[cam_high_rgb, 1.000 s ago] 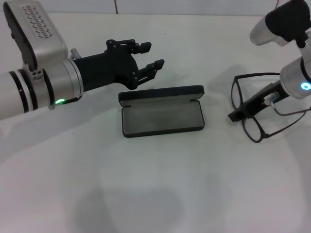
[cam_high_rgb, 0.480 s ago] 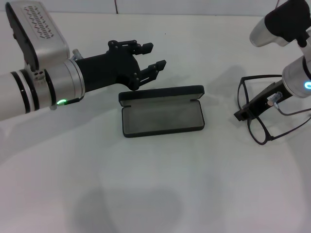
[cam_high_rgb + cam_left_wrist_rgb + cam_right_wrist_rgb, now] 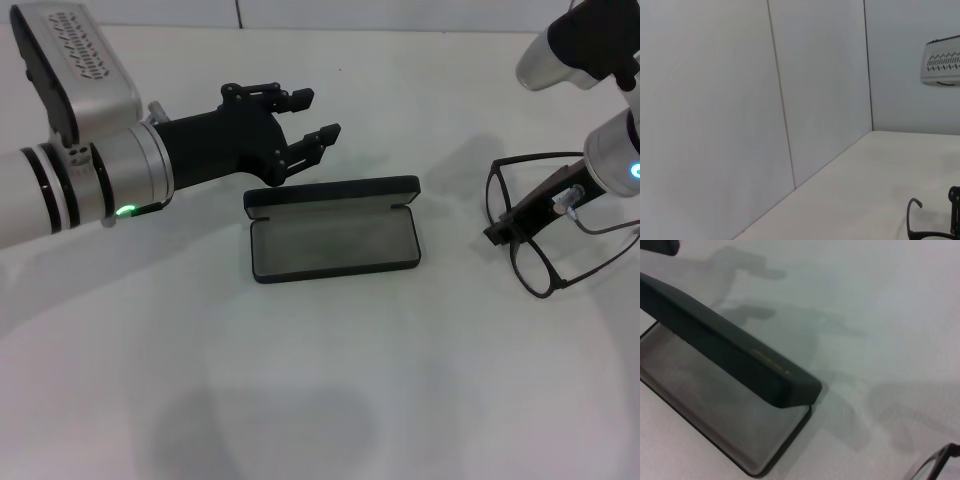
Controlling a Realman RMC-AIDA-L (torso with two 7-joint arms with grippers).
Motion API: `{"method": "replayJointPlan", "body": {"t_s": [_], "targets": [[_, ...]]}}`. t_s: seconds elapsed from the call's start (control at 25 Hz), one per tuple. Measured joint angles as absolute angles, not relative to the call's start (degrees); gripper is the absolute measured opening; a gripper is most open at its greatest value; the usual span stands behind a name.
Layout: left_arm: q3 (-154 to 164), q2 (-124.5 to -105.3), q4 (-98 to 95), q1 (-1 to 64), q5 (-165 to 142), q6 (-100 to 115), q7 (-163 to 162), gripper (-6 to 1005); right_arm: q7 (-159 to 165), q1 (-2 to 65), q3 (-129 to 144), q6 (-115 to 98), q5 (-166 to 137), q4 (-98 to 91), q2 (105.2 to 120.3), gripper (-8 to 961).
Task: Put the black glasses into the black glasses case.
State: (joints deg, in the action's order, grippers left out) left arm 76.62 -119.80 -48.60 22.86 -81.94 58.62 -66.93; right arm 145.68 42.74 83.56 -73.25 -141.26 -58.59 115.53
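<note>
The black glasses case (image 3: 333, 243) lies open on the white table, grey lining up, lid standing at its far side. It also shows in the right wrist view (image 3: 735, 360) with small orange lettering on the lid. My left gripper (image 3: 312, 118) is open and empty, hovering just behind the case's left end. My right gripper (image 3: 503, 230) is closing on the black glasses (image 3: 532, 225) at their bridge, to the right of the case and apart from it. A lens rim shows in the right wrist view (image 3: 935, 464) and a temple tip in the left wrist view (image 3: 912, 220).
The white table (image 3: 330, 380) reaches forward of the case. White wall panels (image 3: 740, 100) stand behind the table. My right arm's upper link (image 3: 580, 45) hangs over the far right corner.
My right gripper has shifted the glasses slightly to the right, away from the case. My left gripper has barely shifted. The case has not moved.
</note>
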Motion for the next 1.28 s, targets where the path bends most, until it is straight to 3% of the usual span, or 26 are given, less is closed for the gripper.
{"method": "replayJointPlan", "body": {"t_s": [0.76,1.28], "targets": [[76.4,-119.66,-48.7,23.3,-81.5,59.0,-71.1,487,141.6,37.2,79.4,-77.9,-142.6,-68.6,114.94,129],[72.4,-119.38,-47.0,25.2,-78.1,76.9,-75.5,488,98.7,26.1,64.0,-85.0,-112.1,-73.2,115.78,118]]}}
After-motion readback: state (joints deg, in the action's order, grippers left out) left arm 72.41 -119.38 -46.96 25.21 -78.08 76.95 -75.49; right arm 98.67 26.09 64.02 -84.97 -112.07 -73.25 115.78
